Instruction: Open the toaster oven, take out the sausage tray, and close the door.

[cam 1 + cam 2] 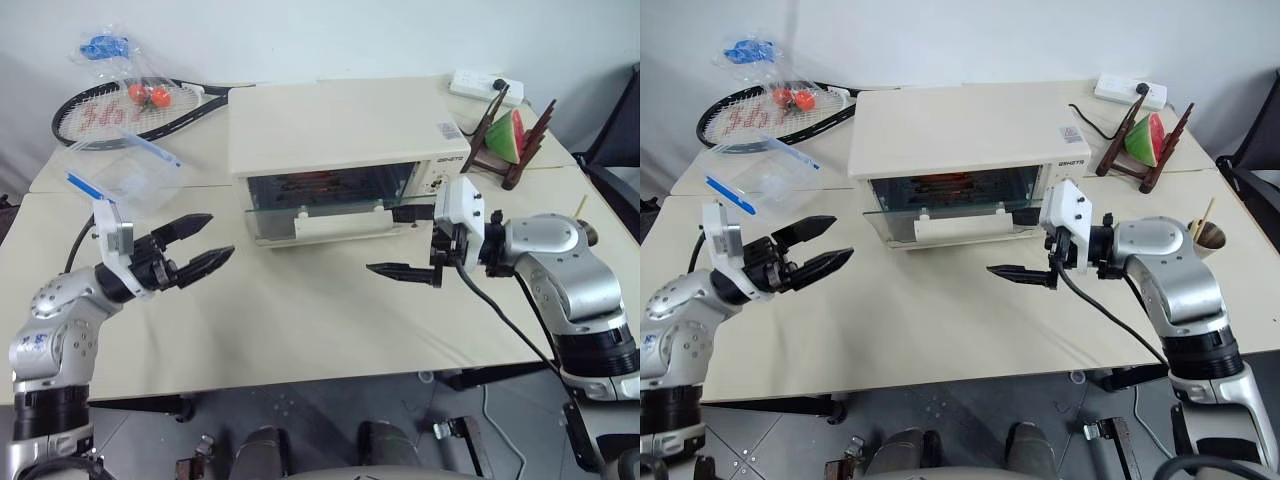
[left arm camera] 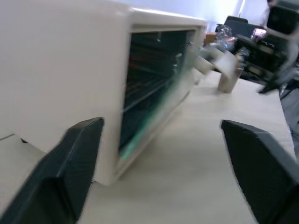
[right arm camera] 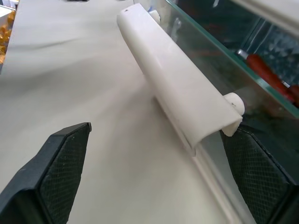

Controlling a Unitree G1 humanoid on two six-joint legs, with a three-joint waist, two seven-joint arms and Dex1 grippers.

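Both jaws wide, empty; door [image 1: 318,205] ajar, handle [image 3: 175,79] lengthwise along front (sausage, probably, inside).

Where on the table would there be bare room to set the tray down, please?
The table is bare in front of the oven, between the left gripper and right gripper. It is crowded behind the left arm: plastic box, racket.

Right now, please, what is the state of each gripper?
Left gripper: open, holding nothing.
Right gripper: open, holding nothing, beside the oven door handle.
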